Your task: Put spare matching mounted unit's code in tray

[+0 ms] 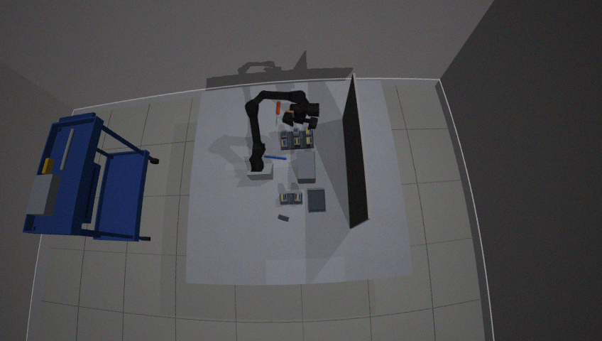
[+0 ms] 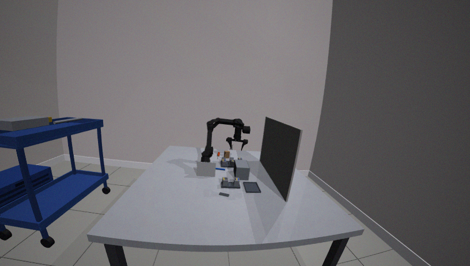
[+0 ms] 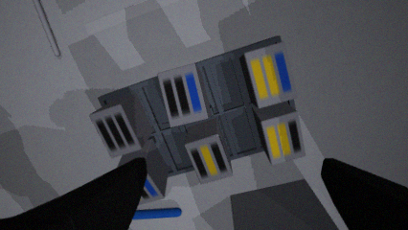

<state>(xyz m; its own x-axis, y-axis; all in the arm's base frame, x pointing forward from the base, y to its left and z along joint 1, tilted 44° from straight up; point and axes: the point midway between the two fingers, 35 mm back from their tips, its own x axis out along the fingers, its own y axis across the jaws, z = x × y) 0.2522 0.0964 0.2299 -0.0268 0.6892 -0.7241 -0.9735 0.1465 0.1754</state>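
My gripper (image 1: pixel 300 123) (image 2: pixel 236 149) (image 3: pixel 233 166) is open and empty, above the larger rack (image 1: pixel 296 148) (image 3: pixel 239 131). In the wrist view its spares show black-black-black (image 3: pixel 116 130), black-black-blue (image 3: pixel 183 98), yellow-yellow-blue (image 3: pixel 271 77), black-yellow-black (image 3: pixel 209 159) and yellow-yellow-black (image 3: pixel 283 137). Another spare (image 3: pixel 154 187), with a blue bar, is partly hidden by the left finger. The grey mounted unit (image 1: pixel 306 164) (image 2: pixel 242 169) stands beside this rack; its printed code is not visible. The dark tray (image 1: pixel 316 199) (image 2: pixel 251 187) is empty.
A smaller rack (image 1: pixel 291 202) (image 2: pixel 230 186) with spares is left of the tray. A tall black panel (image 1: pixel 356 160) (image 2: pixel 280 158) stands at right. A blue pen (image 1: pixel 275 157) (image 3: pixel 158 213), an orange-handled tool (image 1: pixel 278 107), a brown block (image 2: pixel 226 154) and a dark block (image 1: pixel 283 217) lie around.
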